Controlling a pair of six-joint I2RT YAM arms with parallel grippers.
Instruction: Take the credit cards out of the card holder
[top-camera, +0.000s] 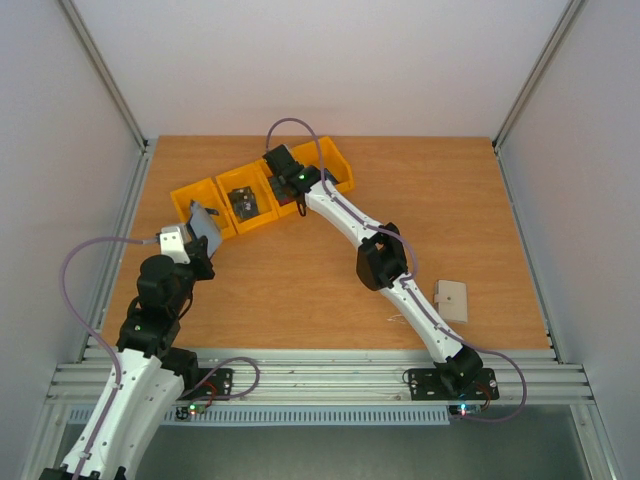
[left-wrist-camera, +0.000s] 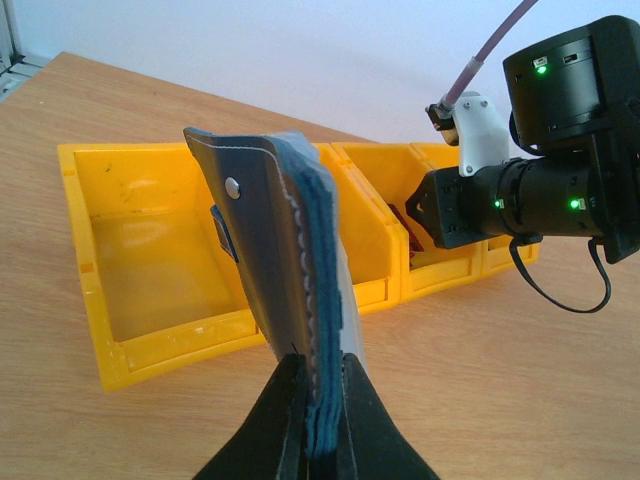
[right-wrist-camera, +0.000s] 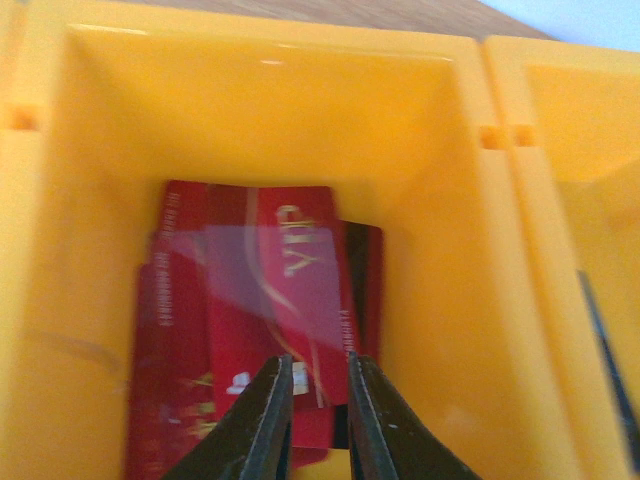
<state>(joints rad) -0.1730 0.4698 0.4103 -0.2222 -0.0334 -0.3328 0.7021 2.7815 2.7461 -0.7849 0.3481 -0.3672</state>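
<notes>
My left gripper is shut on the lower edge of the dark navy card holder and holds it upright above the table, in front of the leftmost yellow bin. In the left wrist view the card holder stands folded between my fingers, its blue-grey inner layers showing. My right gripper points down into a yellow bin. Its jaws stand slightly apart over a loose pile of red credit cards. The top card is blurred and no finger touches it.
A row of joined yellow bins lies at the back left of the wooden table; one holds dark cards. A beige square pad lies at the right. My right arm hangs over the bins in the left wrist view.
</notes>
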